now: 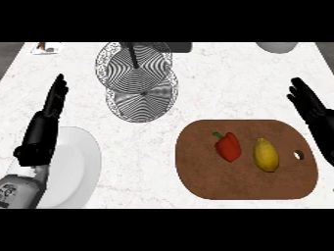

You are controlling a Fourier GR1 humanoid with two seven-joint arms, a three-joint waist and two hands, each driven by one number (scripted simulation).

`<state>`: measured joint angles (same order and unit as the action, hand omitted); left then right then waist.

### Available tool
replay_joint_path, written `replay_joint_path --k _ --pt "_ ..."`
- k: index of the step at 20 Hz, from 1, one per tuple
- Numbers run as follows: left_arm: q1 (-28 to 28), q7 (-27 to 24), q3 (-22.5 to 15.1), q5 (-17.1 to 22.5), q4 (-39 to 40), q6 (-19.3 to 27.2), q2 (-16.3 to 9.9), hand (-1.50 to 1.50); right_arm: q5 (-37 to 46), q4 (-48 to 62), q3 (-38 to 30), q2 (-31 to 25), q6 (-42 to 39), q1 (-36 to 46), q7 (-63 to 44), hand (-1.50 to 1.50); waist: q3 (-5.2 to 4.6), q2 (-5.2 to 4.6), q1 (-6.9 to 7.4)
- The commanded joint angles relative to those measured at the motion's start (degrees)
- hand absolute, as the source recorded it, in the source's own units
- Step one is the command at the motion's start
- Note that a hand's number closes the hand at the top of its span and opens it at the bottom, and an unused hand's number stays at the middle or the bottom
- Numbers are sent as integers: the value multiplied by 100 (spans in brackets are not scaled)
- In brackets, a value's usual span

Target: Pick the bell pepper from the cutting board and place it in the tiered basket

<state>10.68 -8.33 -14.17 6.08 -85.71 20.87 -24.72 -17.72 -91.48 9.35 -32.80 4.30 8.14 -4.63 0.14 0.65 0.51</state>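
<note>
Here, your right hand (321, 125) has its fingers straight and spread, holding nothing, at the right edge of the view just beyond the cutting board's far right corner. Your left hand (43, 127) is the same at the left edge: fingers straight, pointing away from you, with nothing in them, above and beyond the far left rim of a white plate (79, 166).

Moving outward, the red bell pepper (228, 146) lies on the brown cutting board (220, 181), near its middle, green stem toward the far side. A yellow lemon (266, 155) lies just to its right, close but apart, and a small hole pierces the board near its right edge.

Farther off, the wire tiered basket (137, 81) stands on the white marble table (198, 73), well apart from the board, toward the far left.
</note>
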Motion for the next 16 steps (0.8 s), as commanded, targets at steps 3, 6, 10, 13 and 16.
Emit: replay_joint_path --k 3,6,10,13,16 --pt "-248 378 48 432 11 -377 90 0 235 -521 860 805 -414 311 902 150 -7 -73 120" --pt "-298 961 66 949 191 -801 76 0 319 -1243 1544 1178 -858 738 1454 150 -7 -74 254" --pt "-384 1223 262 1315 147 -1068 -44 0 1937 -135 1200 1727 1915 -69 445 -150 -19 -75 13" --pt "-443 1515 383 1398 5 -1169 -64 0 2497 -30 1384 1766 1963 -228 1265 -150 -13 -61 -38" --pt "-960 1347 415 1399 -364 -1287 -180 0 3340 -481 1717 1577 2235 -51 692 -150 -19 -40 -19"
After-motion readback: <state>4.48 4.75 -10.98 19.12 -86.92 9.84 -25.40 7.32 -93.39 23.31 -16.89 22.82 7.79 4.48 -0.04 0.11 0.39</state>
